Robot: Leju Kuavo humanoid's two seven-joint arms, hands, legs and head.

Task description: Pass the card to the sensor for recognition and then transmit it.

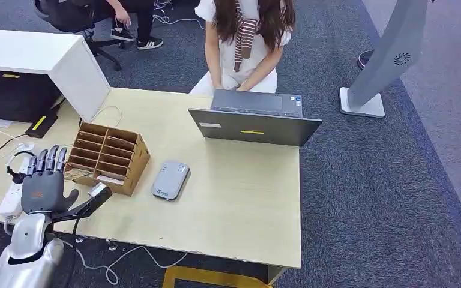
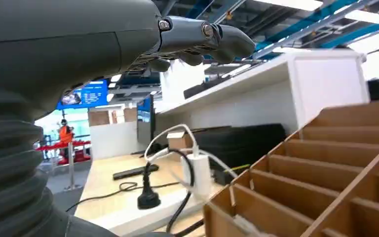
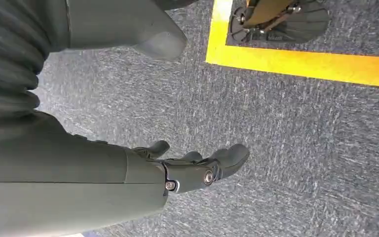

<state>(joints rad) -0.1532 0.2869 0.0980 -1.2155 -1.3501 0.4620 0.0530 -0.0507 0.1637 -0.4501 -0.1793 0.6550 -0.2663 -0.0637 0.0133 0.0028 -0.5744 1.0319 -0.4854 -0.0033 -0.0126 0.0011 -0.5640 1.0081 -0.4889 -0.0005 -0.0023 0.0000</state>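
Office, grey carpet, pale wooden worktop [image 1: 240,198]. Left hand [image 1: 43,183] at worktop's near-left corner, fingers [image 1: 47,159] spread, empty. Card [image 1: 99,190] at cardboard slot organiser's [image 1: 108,157] near corner, just beyond thumb. Grey sensor [image 1: 170,180] further right. Right hand [image 3: 187,170] hangs over carpet, fingers open, empty; left hand nearer.

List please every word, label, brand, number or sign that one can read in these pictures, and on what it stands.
No text can be read.
Grey sensor: small mark near one end, too small to read.
Laptop: white label and yellow strip on the lid, blue sticker by the keyboard, all illegible.
Blue screen in the left wrist view background: writing blurred.
Black box: yellow label, too small to read.
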